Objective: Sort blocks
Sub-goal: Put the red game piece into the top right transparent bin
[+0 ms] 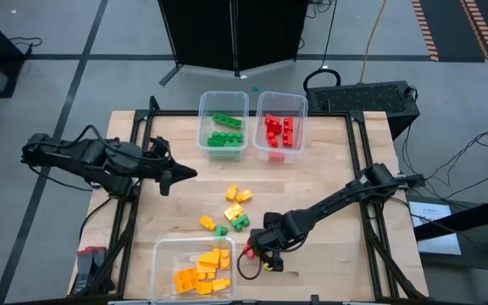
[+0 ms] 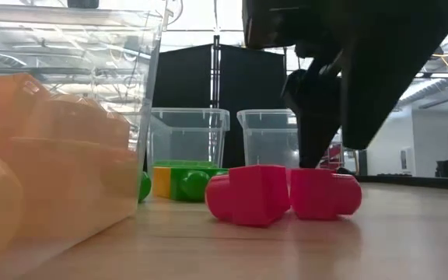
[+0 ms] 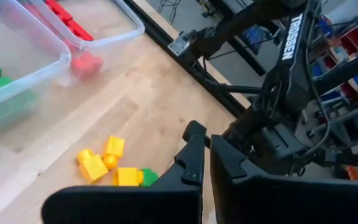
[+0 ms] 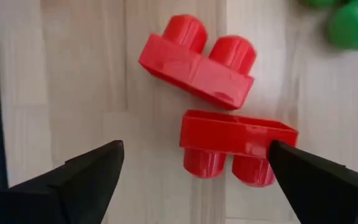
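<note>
Here right tool (image 4: 194,171) spread wide above two red blocks (image 4: 197,59) on worktop (image 1: 329,169), near edge, right of yellow tub (image 1: 161,254). Left tool (image 1: 189,173) closed, empty, hovering left of loose yellow-green blocks (image 1: 235,207).

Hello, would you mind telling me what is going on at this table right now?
The robot is sorting toy blocks by colour into clear tubs. Its right hand hangs open over two red blocks lying on the wood beside the yellow tub. The left hand waits shut, near the green tub. A few yellow and green blocks remain loose.
</note>
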